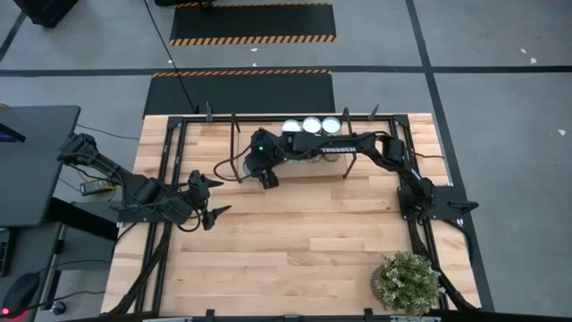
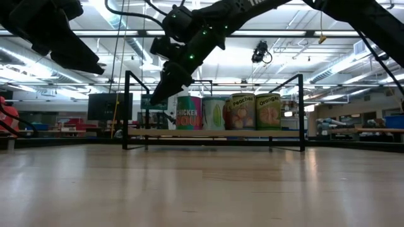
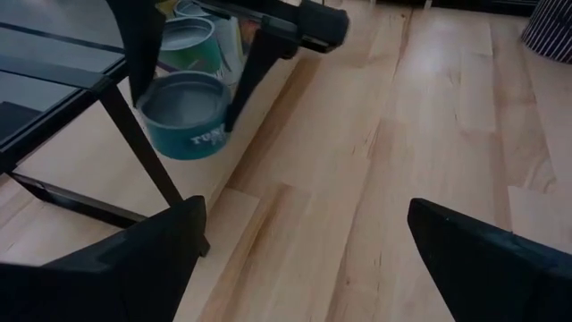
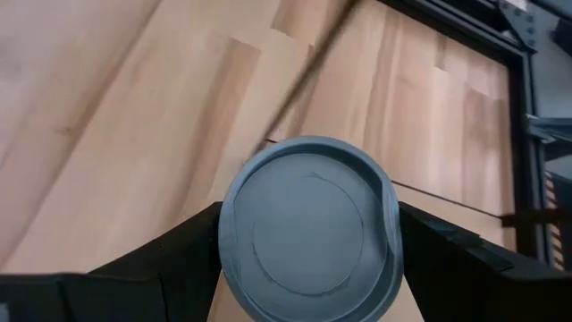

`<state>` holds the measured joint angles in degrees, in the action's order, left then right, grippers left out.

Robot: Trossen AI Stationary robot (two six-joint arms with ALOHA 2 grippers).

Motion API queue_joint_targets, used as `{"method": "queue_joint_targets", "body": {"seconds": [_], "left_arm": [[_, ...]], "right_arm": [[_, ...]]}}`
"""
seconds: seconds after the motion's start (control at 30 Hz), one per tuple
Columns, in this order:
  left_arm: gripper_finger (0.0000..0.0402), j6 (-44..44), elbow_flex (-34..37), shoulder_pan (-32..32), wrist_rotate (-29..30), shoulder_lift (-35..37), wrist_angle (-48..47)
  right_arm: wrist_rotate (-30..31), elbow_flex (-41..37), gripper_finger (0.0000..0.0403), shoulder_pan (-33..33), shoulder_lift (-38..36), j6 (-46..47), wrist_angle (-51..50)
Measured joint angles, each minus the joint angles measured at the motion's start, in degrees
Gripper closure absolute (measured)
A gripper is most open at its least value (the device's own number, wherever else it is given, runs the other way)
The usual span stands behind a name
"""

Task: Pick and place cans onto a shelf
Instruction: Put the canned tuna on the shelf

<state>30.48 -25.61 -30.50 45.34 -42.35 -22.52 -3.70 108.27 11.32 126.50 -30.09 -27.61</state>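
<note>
The right gripper (image 1: 266, 174) reaches across the tabletop (image 1: 304, 233) with its fingers clamped on a teal tuna can (image 3: 185, 114), carried above the left end of the shelf (image 2: 214, 133). The right wrist view looks straight down on the can's grey lid, a dark finger hugging each side. Four taller cans (image 2: 228, 112) already stand in a row on the shelf board (chicken, corn, peaches and oranges by their labels), three pale tops showing in the high view beside the arm.

The left gripper (image 1: 213, 196) waits near the tabletop's left edge, fingers spread wide and holding nothing.

The risk appears to lie in the landing. The held can hangs close to the shelf's black frame post and to the nearest standing can; a descent slightly off line could catch the rod or knock the row over. Released too high or tilted, the flat tin could roll off the board's open end. How much free board remains under it cannot be told.
</note>
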Motion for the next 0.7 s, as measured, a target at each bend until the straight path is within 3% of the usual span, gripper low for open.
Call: {"method": "queue_joint_targets", "body": {"seconds": [0.23, 0.5, 0.7], "left_arm": [[0.0005, -0.07, -0.02, 0.00, 0.02, 0.00, 0.00], [0.0005, -0.04, -0.07, 0.00, 0.01, -0.02, 0.02], [0.0005, 0.00, -0.07, 0.00, 0.02, 0.00, 0.19]], "right_arm": [[1.07, -0.02, 0.0098, 1.45, 0.49, 1.71, 0.49], [4.56, 0.00, 0.0044, 1.65, 2.91, 1.91, 1.16], [5.11, 0.90, 0.0028, 1.52, 3.19, 2.51, 0.35]]}}
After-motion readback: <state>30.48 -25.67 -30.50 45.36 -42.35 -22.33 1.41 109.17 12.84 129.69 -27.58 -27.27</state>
